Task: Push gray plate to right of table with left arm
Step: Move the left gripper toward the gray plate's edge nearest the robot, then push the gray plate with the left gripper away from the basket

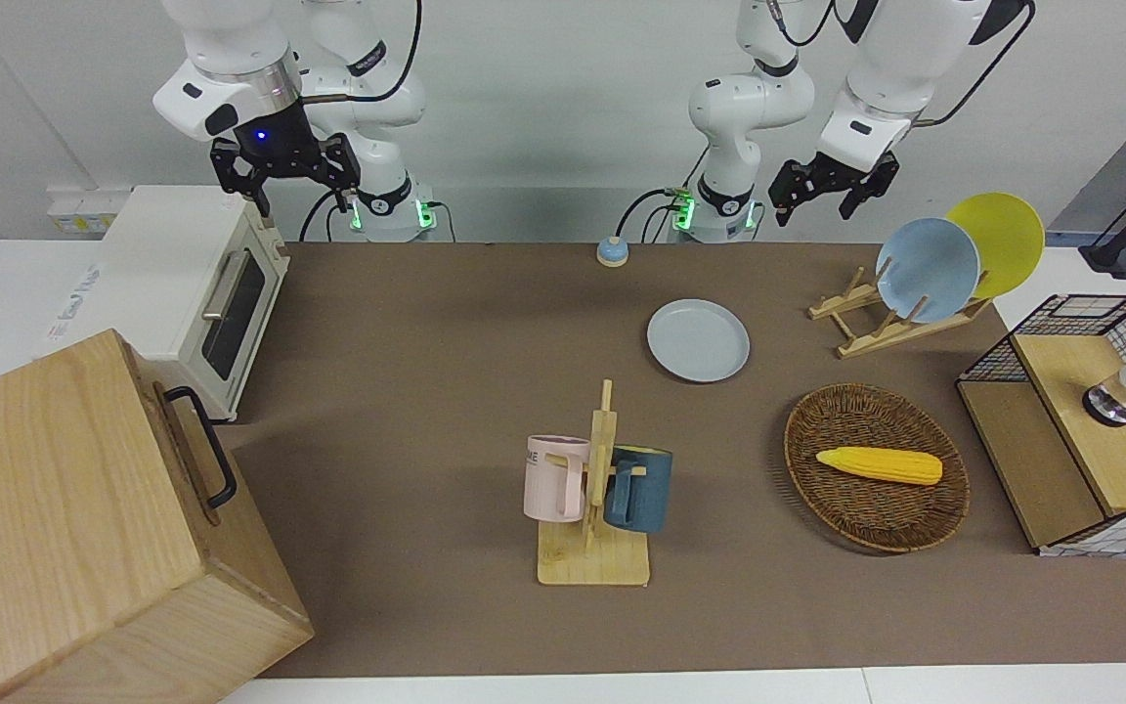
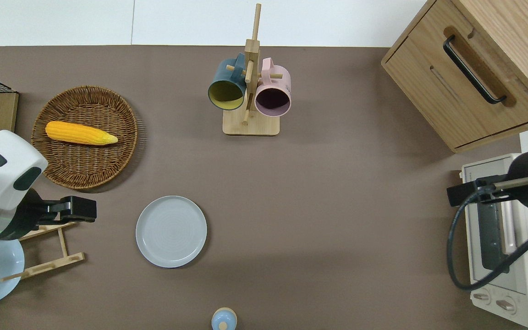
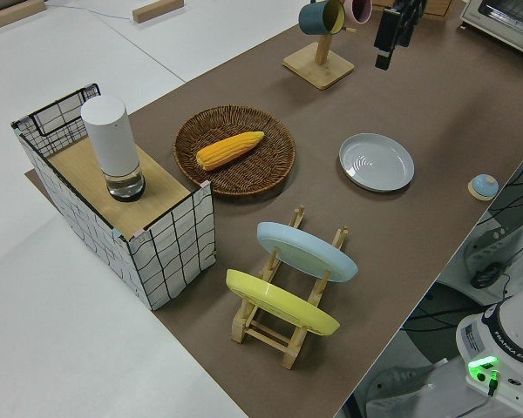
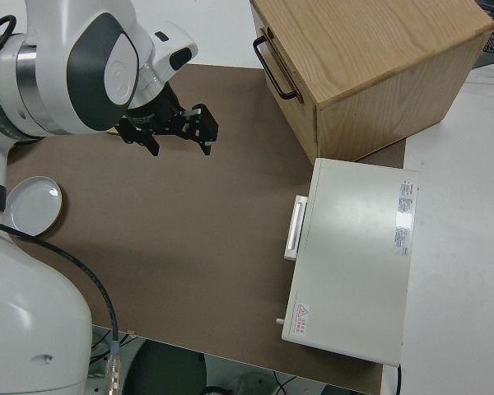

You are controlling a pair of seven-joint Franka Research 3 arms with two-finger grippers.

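Note:
The gray plate (image 1: 698, 340) lies flat on the brown table (image 1: 426, 323), between the mug stand and the robots; it also shows in the overhead view (image 2: 171, 231) and the left side view (image 3: 376, 162). My left gripper (image 1: 822, 200) is open and empty, up in the air. In the overhead view it (image 2: 78, 208) is over the wooden plate rack's end, a short way from the gray plate toward the left arm's end of the table. My right gripper (image 1: 284, 186), with the blue wrist light, is open and parked.
A wooden rack (image 1: 876, 328) holds a bluer plate (image 1: 927, 269) and a yellow plate (image 1: 1003, 235). A wicker basket (image 1: 871, 508) holds a corn cob (image 1: 881, 465). A mug stand (image 1: 594, 518), a toaster oven (image 1: 196, 293), a wooden cabinet (image 1: 84, 528), a wire box (image 1: 1081, 420) and a small blue knob (image 1: 612, 252) stand around.

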